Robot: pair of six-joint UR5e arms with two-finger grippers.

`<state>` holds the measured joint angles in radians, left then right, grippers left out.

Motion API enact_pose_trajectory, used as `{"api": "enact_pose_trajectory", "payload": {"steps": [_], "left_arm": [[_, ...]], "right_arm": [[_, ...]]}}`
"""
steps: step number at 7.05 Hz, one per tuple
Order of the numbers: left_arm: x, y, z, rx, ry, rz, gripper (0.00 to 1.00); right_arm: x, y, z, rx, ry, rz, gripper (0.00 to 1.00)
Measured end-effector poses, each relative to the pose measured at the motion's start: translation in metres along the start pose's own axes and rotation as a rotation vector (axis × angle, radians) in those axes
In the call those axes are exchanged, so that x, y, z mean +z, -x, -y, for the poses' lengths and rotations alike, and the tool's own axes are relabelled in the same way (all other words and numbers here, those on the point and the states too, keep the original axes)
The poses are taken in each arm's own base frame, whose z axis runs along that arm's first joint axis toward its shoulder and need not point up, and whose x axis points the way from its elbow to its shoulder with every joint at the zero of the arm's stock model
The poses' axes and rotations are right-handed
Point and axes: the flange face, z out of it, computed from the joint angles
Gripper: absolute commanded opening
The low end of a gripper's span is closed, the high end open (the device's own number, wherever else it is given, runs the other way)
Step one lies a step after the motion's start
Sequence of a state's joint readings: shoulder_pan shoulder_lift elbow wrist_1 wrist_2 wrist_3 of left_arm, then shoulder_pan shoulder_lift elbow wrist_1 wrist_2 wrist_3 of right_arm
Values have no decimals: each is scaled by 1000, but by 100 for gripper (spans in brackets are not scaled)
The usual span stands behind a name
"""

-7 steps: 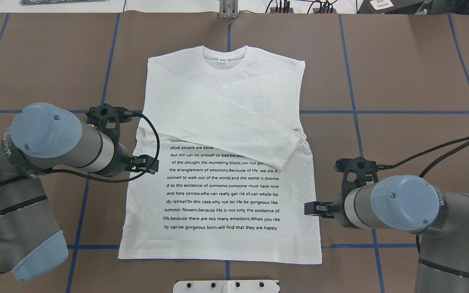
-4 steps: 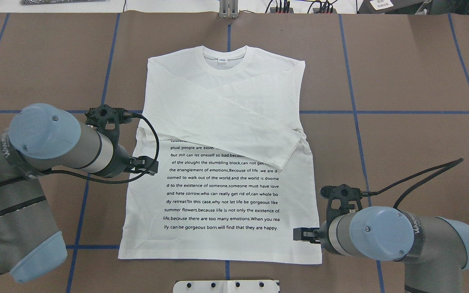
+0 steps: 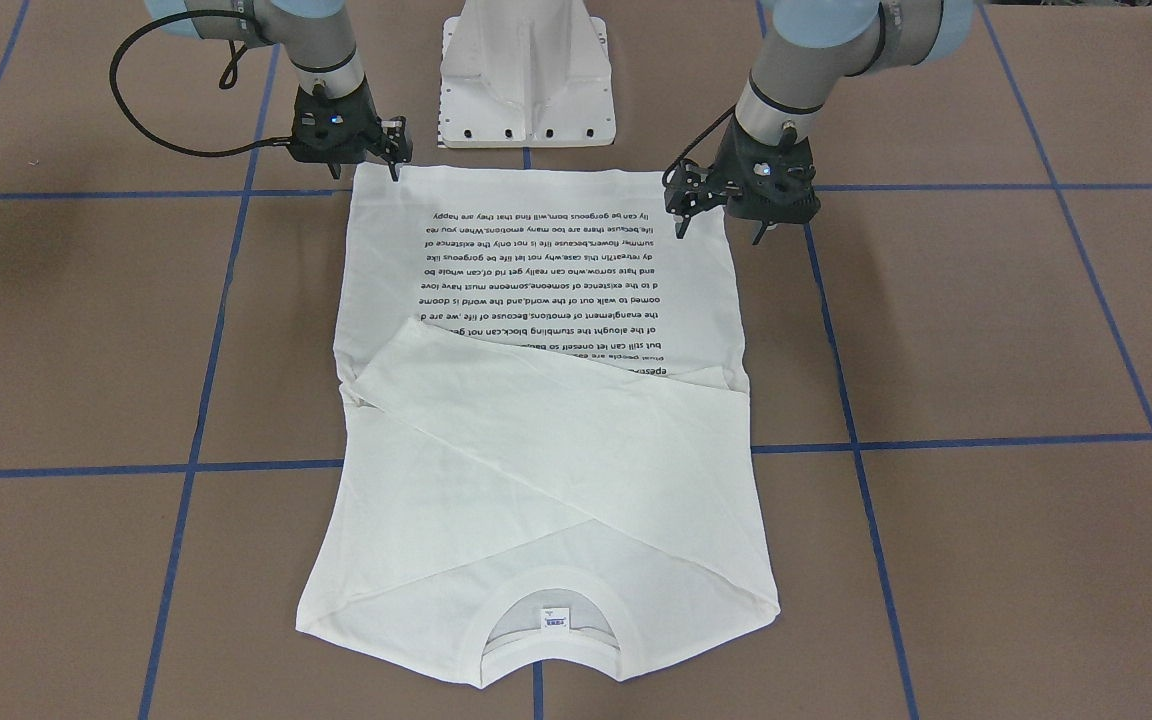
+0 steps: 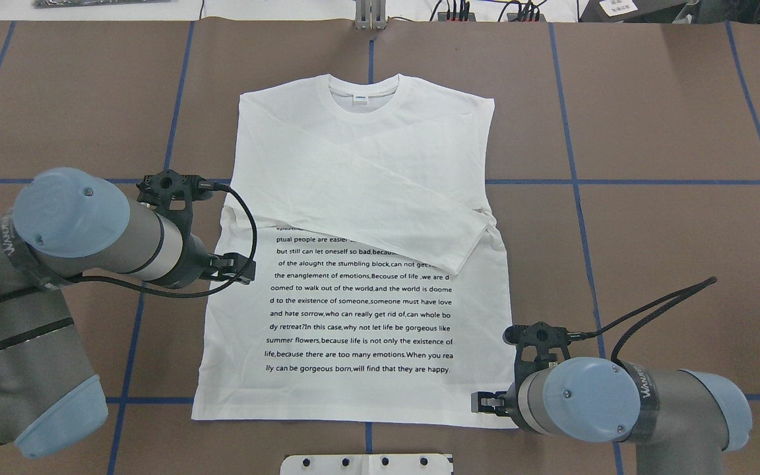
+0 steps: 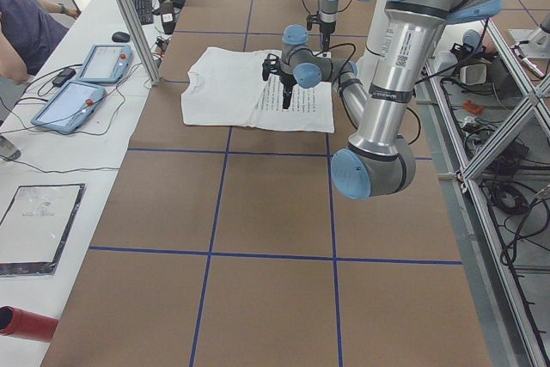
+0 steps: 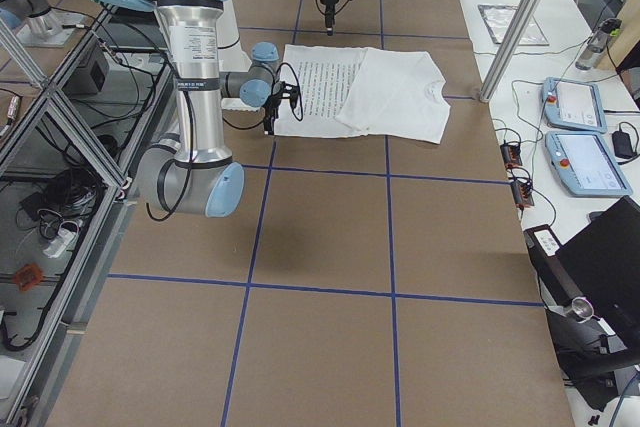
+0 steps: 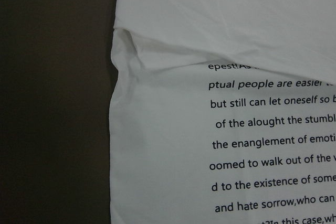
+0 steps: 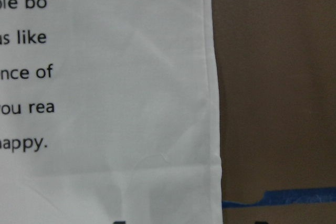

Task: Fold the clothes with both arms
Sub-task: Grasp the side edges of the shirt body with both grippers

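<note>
Shirt (image 4: pixel 367 165) lies flat in the middle of the desk (image 4: pixel 650 132), collar away from me, sleeves already crossed over the chest. Over the last second my right gripper (image 4: pixel 483 402) has slid along the side edge toward me and now hangs over the near hem corner, fingers spread and the cloth not yet pinched. My left gripper (image 4: pixel 243 268) has not budged: it hovers, also spread, over the opposite side edge just below the folded sleeve. I judge the right side is set for a hem grab, while the left must still travel down to its own corner before we lift together.
</note>
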<state>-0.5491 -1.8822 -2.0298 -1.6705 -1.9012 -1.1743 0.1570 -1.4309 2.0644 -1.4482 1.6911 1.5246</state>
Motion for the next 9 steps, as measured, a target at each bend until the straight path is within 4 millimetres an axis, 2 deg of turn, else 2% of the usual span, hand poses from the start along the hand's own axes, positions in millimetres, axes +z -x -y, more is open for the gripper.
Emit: {"api": "enact_pose_trajectory", "payload": {"steps": [2,4,5,7,8,9], "left_arm": [[-1,-1,0,0,-2,-3,100],[-6,-2,-2,0,-6,-9,100],[-9,-2,-2,1,-8,-14,100],[-12,-2,-3,2,-10,-17,100],[-12,-2,-3,1,-10,-17,100],[-12,-2,-3,1,-9,-17,100]], "right_arm": [[5,-1,0,1,3,-10,75],[6,-2,0,2,6,-14,74],[7,-3,0,1,7,-16,67],[8,-3,-3,15,11,-17,65],[8,-2,-4,19,13,-17,57],[9,-2,-6,20,15,-17,42]]}}
